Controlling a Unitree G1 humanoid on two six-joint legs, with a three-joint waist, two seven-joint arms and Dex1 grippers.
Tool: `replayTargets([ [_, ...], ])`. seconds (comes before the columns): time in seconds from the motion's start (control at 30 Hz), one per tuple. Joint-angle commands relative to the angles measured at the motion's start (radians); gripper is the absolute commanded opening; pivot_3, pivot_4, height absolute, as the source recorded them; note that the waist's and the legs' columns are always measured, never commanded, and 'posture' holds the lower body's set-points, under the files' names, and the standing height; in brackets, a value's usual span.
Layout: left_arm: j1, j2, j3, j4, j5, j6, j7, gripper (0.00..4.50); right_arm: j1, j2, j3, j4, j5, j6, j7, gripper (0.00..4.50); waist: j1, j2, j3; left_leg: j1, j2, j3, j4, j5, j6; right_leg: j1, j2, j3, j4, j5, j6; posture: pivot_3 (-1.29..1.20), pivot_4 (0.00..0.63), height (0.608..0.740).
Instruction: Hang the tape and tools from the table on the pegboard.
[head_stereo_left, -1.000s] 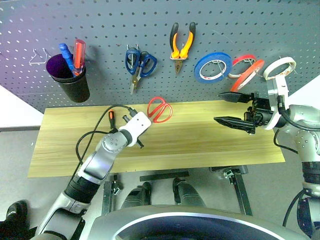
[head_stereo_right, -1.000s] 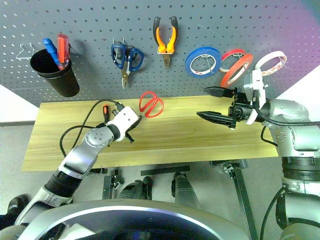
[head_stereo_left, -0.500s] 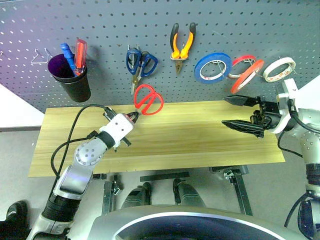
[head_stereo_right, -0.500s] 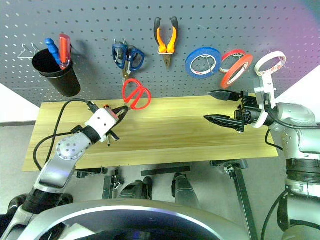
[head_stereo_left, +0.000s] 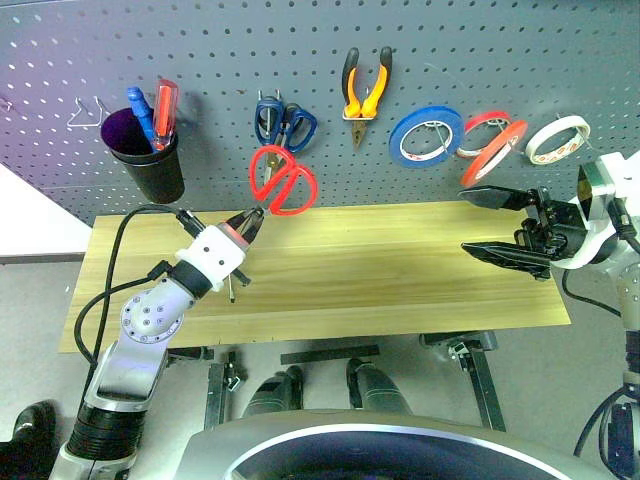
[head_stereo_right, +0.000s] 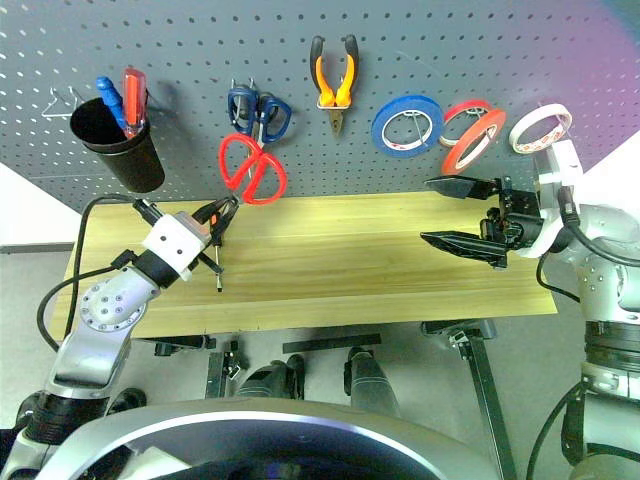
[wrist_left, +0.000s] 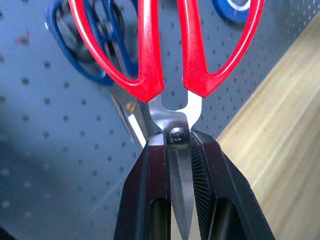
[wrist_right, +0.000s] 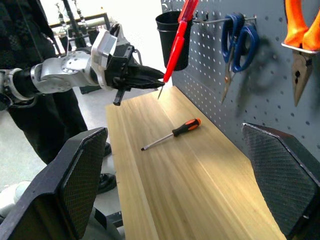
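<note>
1. The left gripper (head_stereo_left: 247, 222) is clamped tight on the blades of the red scissors (head_stereo_left: 282, 181), right at the pivot, and holds them up off the table (head_stereo_left: 400, 270) with the handles pointing up toward the pegboard (head_stereo_left: 300, 40).
2. The red handles sit in front of the board, just below the blue scissors (head_stereo_left: 282, 125) that hang there, partly covering their blade tips.
3. The right gripper (head_stereo_left: 505, 222) hangs over the right end of the table with its two fingers spread wide and nothing between them.
4. The orange-and-black screwdriver (wrist_right: 171, 134) lies flat on the table near the board; in the head views it is partly hidden behind the left gripper.
5. The pliers (head_stereo_left: 365, 92) hang on the board, jaws down, right of the blue scissors.
6. Further right hang a blue tape roll (head_stereo_left: 426, 135), a red roll with a white core (head_stereo_left: 483, 129), the thin red tape (head_stereo_left: 494, 152) tilted just beside it, and a white roll (head_stereo_left: 558, 138).
7. At the left of the board, a black cup (head_stereo_left: 146, 160) holds a blue and a red screwdriver (head_stereo_left: 161, 110).
</note>
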Motion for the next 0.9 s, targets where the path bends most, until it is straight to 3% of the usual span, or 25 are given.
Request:
replayTargets([
  [0.03, -0.039, -0.014, 0.025, -0.03, 0.0, 0.01, 0.016, 0.25, -0.012, -0.011, -0.035, -0.034, 0.042, 0.011, 0.009, 4.5, 0.0, 0.0, 0.0, 0.0, 0.0, 0.0, 0.001, 0.0, 0.0, 0.0, 0.0, 0.0, 0.001, 0.0, 0.0, -0.15, 0.242, 0.74],
  [0.63, -0.2, -0.102, -0.009, 0.146, 0.023, 0.036, 0.047, 0.25, 0.0, 0.004, -0.023, -0.114, 0.054, 0.02, -0.022, 4.5, 0.0, 0.0, -0.001, 0.0, 0.0, 0.0, 0.009, 0.0, 0.0, 0.0, 0.0, 0.0, 0.009, 0.0, 0.0, -0.16, 0.246, 0.74],
  [0.9, -0.323, -0.164, -0.02, 0.332, 0.051, 0.067, 0.095, 0.25, 0.002, 0.005, -0.019, -0.145, 0.062, 0.031, -0.037, 4.5, -0.001, 0.0, -0.001, 0.0, -0.001, 0.0, 0.01, 0.0, 0.0, 0.001, 0.0, -0.001, 0.01, 0.0, 0.001, -0.18, 0.246, 0.74],
])
